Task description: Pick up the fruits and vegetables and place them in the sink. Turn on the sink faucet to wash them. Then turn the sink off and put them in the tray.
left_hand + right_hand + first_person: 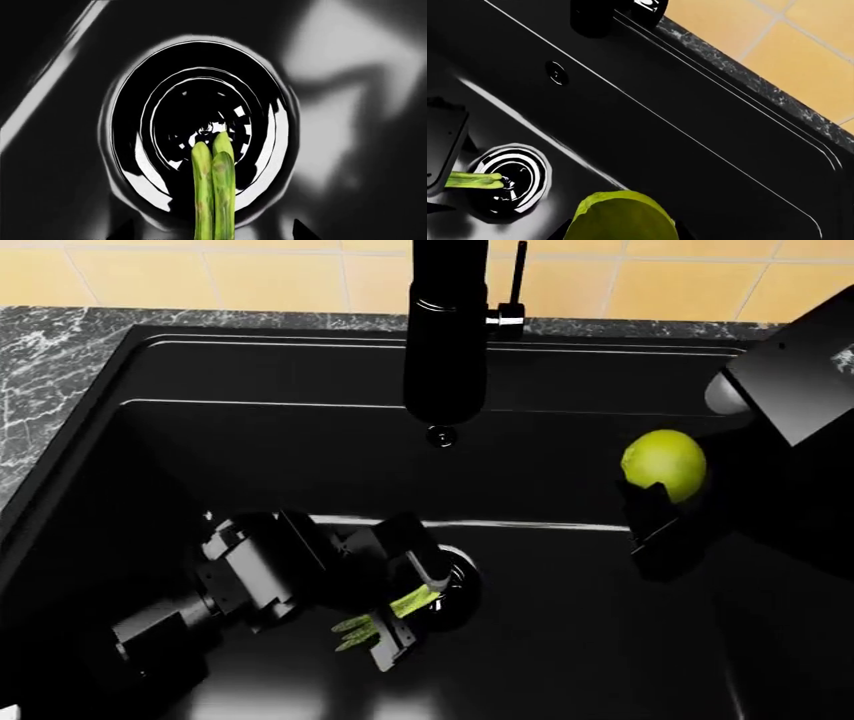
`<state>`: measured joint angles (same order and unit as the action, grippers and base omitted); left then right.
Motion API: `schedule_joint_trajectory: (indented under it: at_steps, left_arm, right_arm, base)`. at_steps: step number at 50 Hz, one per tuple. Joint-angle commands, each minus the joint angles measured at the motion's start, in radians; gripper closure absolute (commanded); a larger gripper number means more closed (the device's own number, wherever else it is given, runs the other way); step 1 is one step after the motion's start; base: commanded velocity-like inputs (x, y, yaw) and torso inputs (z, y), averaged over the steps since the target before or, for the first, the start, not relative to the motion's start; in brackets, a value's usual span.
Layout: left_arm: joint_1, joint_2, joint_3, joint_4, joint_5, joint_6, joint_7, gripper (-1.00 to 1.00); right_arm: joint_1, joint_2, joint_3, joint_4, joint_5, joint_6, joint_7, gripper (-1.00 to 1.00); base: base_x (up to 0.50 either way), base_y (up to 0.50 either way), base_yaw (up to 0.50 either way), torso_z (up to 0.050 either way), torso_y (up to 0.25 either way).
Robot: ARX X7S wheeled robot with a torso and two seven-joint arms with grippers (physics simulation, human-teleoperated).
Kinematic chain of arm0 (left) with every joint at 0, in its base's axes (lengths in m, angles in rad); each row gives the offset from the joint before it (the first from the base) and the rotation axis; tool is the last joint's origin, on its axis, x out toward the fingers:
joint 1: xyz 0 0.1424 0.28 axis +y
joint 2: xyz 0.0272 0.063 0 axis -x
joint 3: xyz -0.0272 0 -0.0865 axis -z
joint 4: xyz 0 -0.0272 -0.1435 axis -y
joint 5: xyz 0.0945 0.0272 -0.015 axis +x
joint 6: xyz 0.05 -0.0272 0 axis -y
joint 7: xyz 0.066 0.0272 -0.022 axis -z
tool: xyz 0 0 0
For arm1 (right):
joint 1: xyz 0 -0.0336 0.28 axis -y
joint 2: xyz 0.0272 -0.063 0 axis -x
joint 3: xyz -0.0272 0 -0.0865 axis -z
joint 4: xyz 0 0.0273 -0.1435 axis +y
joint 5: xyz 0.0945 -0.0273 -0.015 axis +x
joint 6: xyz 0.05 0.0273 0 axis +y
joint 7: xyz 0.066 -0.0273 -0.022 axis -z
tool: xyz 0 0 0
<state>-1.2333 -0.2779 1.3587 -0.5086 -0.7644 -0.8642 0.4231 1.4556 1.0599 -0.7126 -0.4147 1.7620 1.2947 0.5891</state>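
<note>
My left gripper (407, 615) is open around the light-green asparagus bundle (387, 612) low inside the black sink (267, 440), with the stalk tips (213, 165) pointing over the round drain (200, 130). My right gripper (661, 510) is shut on the yellow-green lemon-like fruit (665, 464) and holds it above the sink's right side. The fruit fills the near part of the right wrist view (620, 217). The black faucet (447, 330) with its thin side lever (515, 280) stands at the sink's back middle. The tray is out of view.
Grey marble counter (54, 350) borders the sink's left and back. Yellow wall tiles (667, 280) rise behind it. The overflow hole (556, 73) sits in the sink's back wall. The drain also shows in the right wrist view (510, 180).
</note>
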Motion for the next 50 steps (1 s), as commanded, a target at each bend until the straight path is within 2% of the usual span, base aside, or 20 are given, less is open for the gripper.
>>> schedule_joint_trajectory:
  at_steps: [1,36,37,50]
  left_arm:
    - [0.006,0.004,0.010,-0.014,0.007,0.003,0.007,-1.00]
    - [0.036,0.038,0.048,-0.094,0.043,0.069,0.068,-1.00]
    - [0.036,0.038,0.046,-0.094,0.041,0.070,0.068,1.00]
    - [0.032,0.001,0.039,-0.012,0.035,0.048,0.026,1.00]
  right_arm:
    - [0.014,-0.005,-0.002,0.005,-0.012,0.003,-0.006,1.00]
    - [-0.005,0.006,-0.009,-0.004,-0.032,-0.030,-0.019,1.00]
    - [-0.005,0.006,-0.010,-0.004,-0.031,-0.031,-0.018,1.00]
    - [0.000,0.006,-0.012,-0.004,-0.029,-0.036,-0.015,1.00]
  base:
    - [0.00,0.00,0.00,0.000,0.000]
    - [0.00,0.00,0.00,0.000,-0.012]
    - [0.00,0.00,0.00,0.000,-0.012]
    - [0.00,0.00,0.00,0.000,-0.002]
